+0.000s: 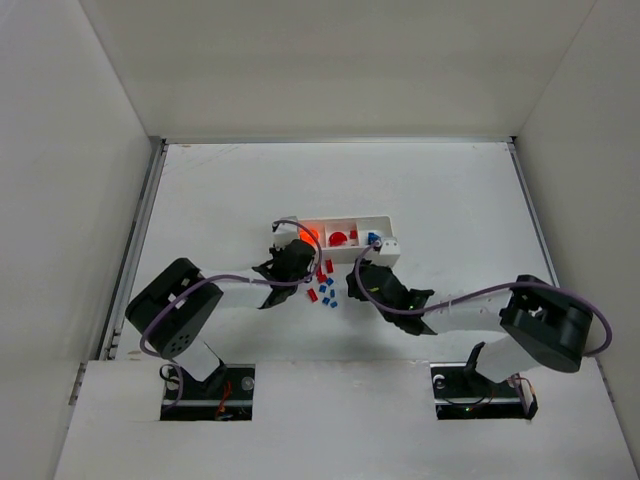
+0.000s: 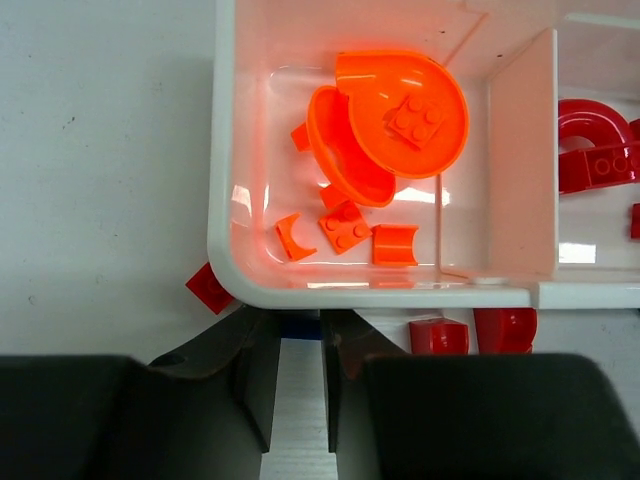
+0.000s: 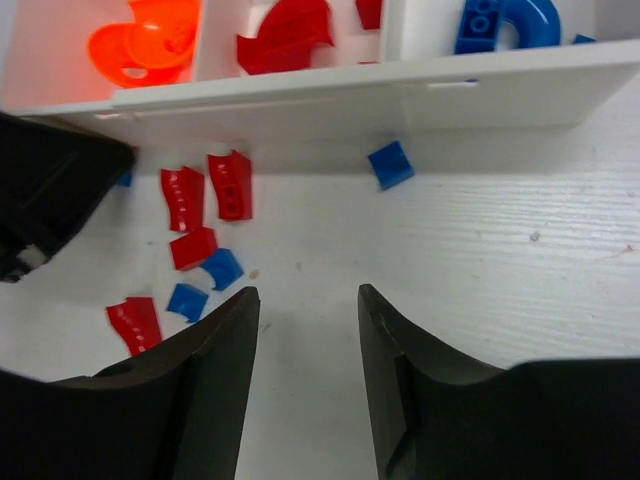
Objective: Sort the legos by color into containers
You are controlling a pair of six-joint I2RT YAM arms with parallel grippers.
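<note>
My left gripper (image 2: 300, 340) is clenched almost to a slit. A small blue piece (image 2: 300, 325) fills the gap at its tips, so I judge it grasped, though only a sliver shows. Just beyond those tips runs the near wall of the tray (image 2: 330, 295), its long axis crosswise to my fingers. The orange compartment (image 2: 260, 130) lies dead ahead and the red compartment (image 2: 600, 225) ahead to the right. The blue compartment (image 3: 422, 30), where this piece belongs, sits farther right along that axis, outside the left wrist view. The right wrist view does show it, ahead and to the right of my right gripper (image 3: 307, 295), which is released, its fingers wide apart with nothing between them. That arm is the nearer one to it. Loose legos (image 3: 193, 247), red and blue, lie ahead-left of the right fingers, and one blue brick (image 3: 390, 165) sits just ahead beside the tray wall. The top view gives all three compartments in a row but hides the pinched piece under my left gripper.
</note>
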